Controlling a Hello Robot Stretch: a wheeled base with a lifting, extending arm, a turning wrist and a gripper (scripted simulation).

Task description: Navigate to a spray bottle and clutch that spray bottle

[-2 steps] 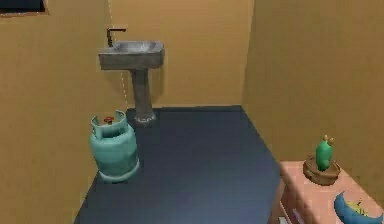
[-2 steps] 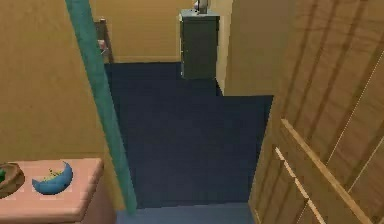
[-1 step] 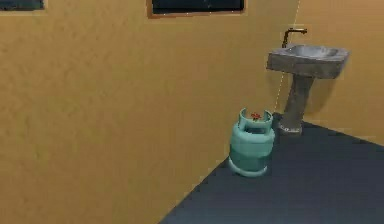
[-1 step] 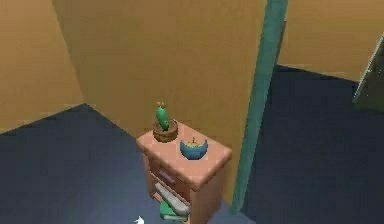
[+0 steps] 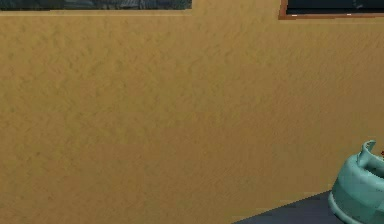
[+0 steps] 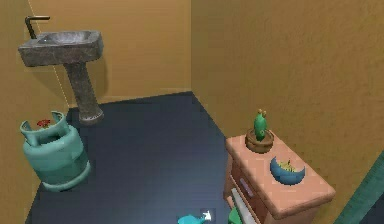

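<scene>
One teal gas cylinder [image 6: 55,160] near stone pedestal sink [image 6: 62,45], fingers' state cannot be told

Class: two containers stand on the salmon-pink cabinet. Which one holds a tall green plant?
The small brown round pot, higher in the arm side view on the salmon-pink cabinet. The other, a low blue bowl, sits nearer the bottom edge.

no readable text, labels, numbers or signs, none on the teal gas cylinder [image 6: 55,152]
</scene>
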